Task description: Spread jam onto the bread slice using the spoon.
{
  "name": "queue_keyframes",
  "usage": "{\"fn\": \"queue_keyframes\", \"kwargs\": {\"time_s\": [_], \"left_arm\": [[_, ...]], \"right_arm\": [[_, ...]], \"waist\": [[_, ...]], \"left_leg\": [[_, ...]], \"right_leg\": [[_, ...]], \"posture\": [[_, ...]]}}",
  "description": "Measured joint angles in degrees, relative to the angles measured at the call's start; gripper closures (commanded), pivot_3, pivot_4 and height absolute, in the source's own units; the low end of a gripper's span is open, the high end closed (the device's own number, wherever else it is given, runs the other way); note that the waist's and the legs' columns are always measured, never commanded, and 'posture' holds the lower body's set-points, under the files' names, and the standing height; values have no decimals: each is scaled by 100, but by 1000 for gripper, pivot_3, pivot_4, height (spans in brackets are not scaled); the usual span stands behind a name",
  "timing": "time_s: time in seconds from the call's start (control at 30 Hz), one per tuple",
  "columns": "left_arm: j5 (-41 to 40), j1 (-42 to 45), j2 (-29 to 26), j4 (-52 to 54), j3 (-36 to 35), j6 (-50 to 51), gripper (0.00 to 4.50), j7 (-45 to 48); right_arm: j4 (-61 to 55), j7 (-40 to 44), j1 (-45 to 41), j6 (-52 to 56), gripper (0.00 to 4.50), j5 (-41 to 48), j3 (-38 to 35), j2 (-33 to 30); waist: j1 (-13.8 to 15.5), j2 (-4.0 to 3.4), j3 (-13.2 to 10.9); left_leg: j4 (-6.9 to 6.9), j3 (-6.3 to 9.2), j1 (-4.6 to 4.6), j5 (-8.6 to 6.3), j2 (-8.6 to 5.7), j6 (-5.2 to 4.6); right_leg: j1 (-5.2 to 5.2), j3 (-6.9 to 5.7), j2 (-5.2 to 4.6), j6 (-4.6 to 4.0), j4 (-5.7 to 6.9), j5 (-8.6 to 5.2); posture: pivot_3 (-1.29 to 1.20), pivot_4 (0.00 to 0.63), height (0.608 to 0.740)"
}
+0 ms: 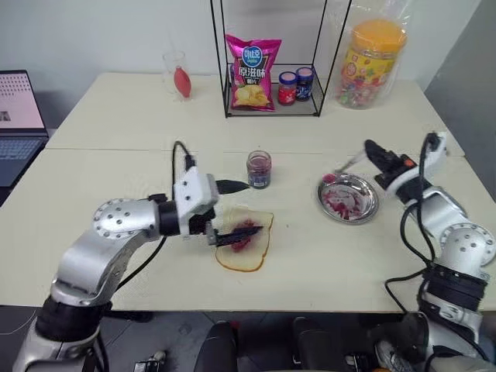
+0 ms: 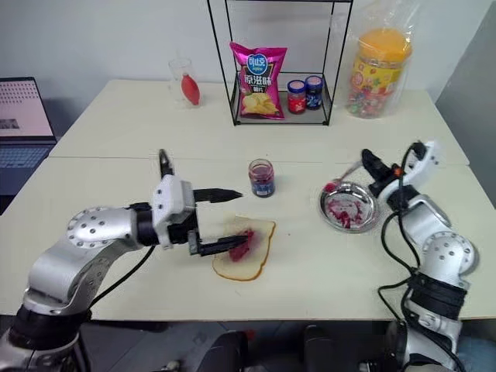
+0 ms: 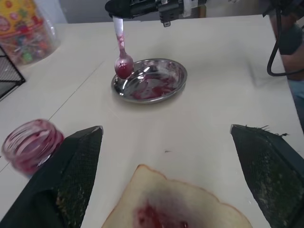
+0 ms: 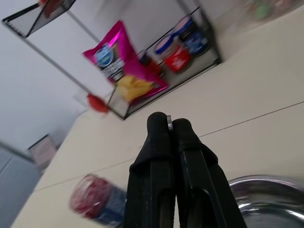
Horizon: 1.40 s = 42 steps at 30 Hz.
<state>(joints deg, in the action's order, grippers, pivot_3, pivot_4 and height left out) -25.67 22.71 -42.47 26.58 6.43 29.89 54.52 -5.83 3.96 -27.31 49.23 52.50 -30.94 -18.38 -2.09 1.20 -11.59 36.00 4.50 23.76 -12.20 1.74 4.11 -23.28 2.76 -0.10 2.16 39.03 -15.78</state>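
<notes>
The bread slice (image 1: 249,249) lies flat near the table's front, with a wet red smear of jam (image 1: 245,233) in its middle. My left gripper (image 1: 239,211) is open well above the slice's left side, one finger over the smear. The blue-labelled jam jar (image 1: 259,169) stands just behind the bread. To the right, my right gripper (image 1: 377,157) is shut on the handle of the spoon (image 3: 120,45). Its red-smeared bowl hangs over the far left rim of the round metal dish (image 1: 370,203), which is streaked with jam.
A black wire rack (image 1: 271,110) at the back holds a pink chip bag (image 1: 252,71) and three small capped jars (image 1: 296,85). A big candy jar (image 1: 370,63) stands back right, a glass with a red object (image 1: 179,76) back left, a laptop (image 1: 19,116) far left.
</notes>
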Motion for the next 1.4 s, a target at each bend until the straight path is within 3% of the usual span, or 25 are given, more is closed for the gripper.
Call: {"fn": "queue_keyframes", "kwargs": {"time_s": [0.13,0.47,0.6,0.77,0.87,0.97,1.17,1.4], "left_arm": [[145,562,504,-183,544,204,0,-124],[582,1000,745,-690,959,27,0,11],[659,1016,840,-700,968,-28,0,21],[707,1017,908,-703,974,-42,0,21],[748,1017,937,-739,974,-49,0,22],[788,1023,1011,-828,974,-65,0,16],[809,1026,1096,-876,974,-145,0,7],[821,1024,1130,-898,880,-175,0,-176]], "right_arm": [[378,34,222,-353,4453,-207,-151,-59],[899,202,295,-657,4453,-464,-94,-177],[893,226,388,-673,3694,-444,-93,-165],[774,219,615,-675,2343,-444,-40,-111],[629,229,714,-703,1764,-488,59,-120],[493,343,853,-933,1092,-841,299,-204],[434,483,1083,-1591,1092,-1720,767,-384],[434,531,1087,-2206,1092,-2226,805,-407]], "waist": [[-39,-2,-1],[-95,-7,1],[-94,-7,1],[-94,-7,1],[-96,-8,1],[-88,-8,1],[-87,-8,1],[-86,-8,2]], "left_leg": [[4,-1,-1,3,0,-4],[3,-1,-1,4,-3,-6],[3,0,-1,4,-3,-6],[3,-1,-1,4,-3,-6],[4,-1,-2,4,-3,-6],[4,-1,-1,4,-4,-6],[4,-1,-2,5,-4,-6],[6,-1,-2,5,-4,-6]], "right_leg": [[0,3,1,4,4,0],[1,5,0,3,4,1],[1,4,0,3,4,1],[1,5,0,4,4,1],[2,5,0,5,5,0],[2,5,0,6,4,0],[1,6,0,6,4,0],[2,6,0,7,5,2]], "posture": [[0,150,740],[0,150,740],[0,150,740],[0,150,740],[0,150,740],[0,150,740],[0,150,740],[0,150,740]]}}
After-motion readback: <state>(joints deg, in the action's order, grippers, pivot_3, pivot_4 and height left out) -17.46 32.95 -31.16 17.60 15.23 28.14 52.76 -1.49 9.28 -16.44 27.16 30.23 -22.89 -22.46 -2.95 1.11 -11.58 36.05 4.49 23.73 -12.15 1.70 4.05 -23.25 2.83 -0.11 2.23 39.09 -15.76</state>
